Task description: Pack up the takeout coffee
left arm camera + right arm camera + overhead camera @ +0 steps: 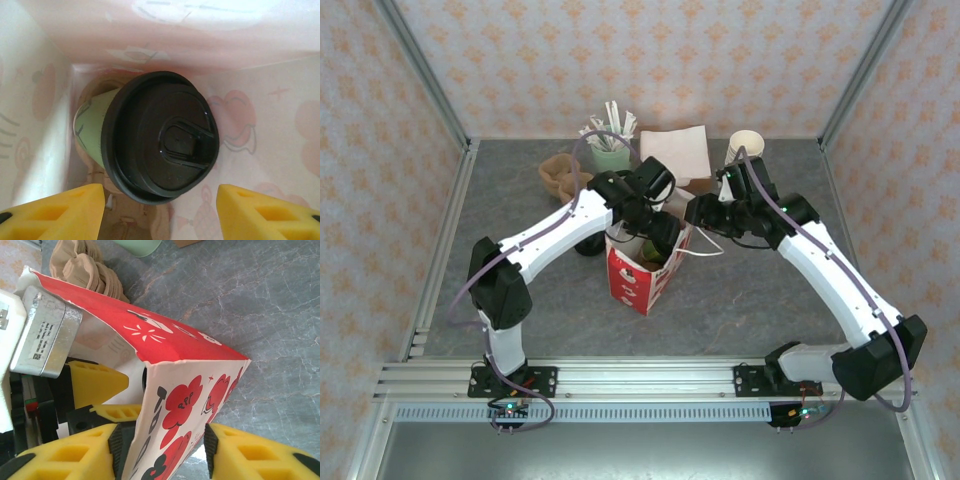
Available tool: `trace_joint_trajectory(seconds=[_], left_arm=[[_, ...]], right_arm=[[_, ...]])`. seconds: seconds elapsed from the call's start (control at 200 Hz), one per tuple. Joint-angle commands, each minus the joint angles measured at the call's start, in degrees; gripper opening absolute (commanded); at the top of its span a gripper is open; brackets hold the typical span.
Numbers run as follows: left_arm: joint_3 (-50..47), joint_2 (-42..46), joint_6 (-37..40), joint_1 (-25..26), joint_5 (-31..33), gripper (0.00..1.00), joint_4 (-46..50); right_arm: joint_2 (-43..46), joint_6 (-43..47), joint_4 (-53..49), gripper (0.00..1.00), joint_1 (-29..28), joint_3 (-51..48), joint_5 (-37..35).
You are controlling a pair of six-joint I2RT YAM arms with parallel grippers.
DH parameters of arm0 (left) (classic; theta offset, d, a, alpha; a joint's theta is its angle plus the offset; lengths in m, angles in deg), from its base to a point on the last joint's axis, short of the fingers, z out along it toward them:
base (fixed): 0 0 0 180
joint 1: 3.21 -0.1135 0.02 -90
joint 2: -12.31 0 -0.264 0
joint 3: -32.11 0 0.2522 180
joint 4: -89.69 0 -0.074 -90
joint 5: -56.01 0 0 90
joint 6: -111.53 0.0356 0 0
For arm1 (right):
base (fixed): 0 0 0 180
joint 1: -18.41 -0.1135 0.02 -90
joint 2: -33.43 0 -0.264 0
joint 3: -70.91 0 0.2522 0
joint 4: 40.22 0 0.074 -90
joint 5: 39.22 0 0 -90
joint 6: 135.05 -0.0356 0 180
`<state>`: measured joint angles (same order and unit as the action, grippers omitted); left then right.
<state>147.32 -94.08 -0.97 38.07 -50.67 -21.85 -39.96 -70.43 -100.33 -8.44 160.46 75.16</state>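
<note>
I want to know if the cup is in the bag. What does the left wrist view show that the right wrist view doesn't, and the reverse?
Left wrist: the inside of the bag, with the cup under its black lid sitting in it, and the left gripper open, short of the cup and not touching it.
Right wrist: the bag's red-and-white outside, the right gripper astride its wall (pinching or not, I cannot tell), the table and a brown stack.
Both: the bag and the left gripper's yellow fingers.
</note>
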Motion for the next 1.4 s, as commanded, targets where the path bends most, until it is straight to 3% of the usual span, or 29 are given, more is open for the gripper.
trace_joint_trajectory(seconds=[0.0, 0.305, 0.706, 0.991, 1.396], left_arm=[[0.55, 0.06, -0.73, 0.14, 3.77, 0.61, 0.22], [-0.01, -0.83, -1.48, 0.17, 6.36, 0.54, 0.12], [-1.46, -2.58, -2.25, 0.12, 4.67, 0.52, -1.91], [-2.74, -1.95, -3.67, -0.57, 7.50, 0.44, -0.78], [-4.45, -0.47, -6.10, -2.53, 9.69, 0.42, -0.26]], right_arm=[[-0.38, 1.63, -1.84, 0.46, -0.25, 0.75, -1.87], [-1.48, 3.44, -2.99, 0.37, -0.13, 1.74, -1.13], [-0.55, 3.91, -2.92, 0.36, -0.13, 1.53, -0.57], [-0.71, 4.25, -3.15, 0.32, -0.16, 1.88, -0.74], [-0.99, 4.51, -3.64, 0.29, -0.13, 1.79, -0.71]])
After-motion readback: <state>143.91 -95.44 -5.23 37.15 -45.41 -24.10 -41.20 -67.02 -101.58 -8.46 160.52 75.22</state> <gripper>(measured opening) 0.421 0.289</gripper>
